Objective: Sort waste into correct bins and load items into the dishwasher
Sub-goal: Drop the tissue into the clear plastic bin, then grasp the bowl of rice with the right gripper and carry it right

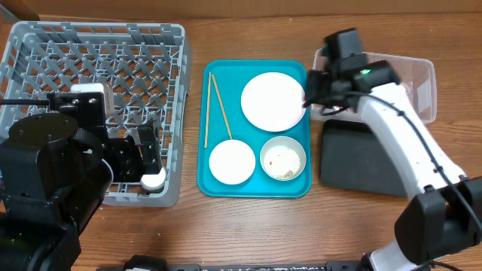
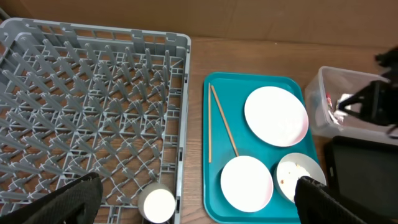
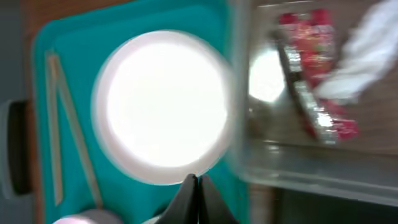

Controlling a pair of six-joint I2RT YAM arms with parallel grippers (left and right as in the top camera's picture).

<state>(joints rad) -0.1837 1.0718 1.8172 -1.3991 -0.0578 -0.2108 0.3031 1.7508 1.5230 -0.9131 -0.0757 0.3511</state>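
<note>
Right gripper (image 3: 194,182) at plate (image 3: 165,106) edge

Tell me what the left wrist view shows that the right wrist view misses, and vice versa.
Only left wrist: the peg grid of the dish rack, a white cup in it, the bowl with food residue. Only right wrist: a clear look at the white napkin beside the red wrapper. Both: round plate, chopsticks, teal tray, clear tub.

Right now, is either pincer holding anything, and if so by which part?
Nothing is held. The left pincer hangs open above the dish rack. The right pincer is shut with nothing between its fingers, by the white plate rim.
</note>
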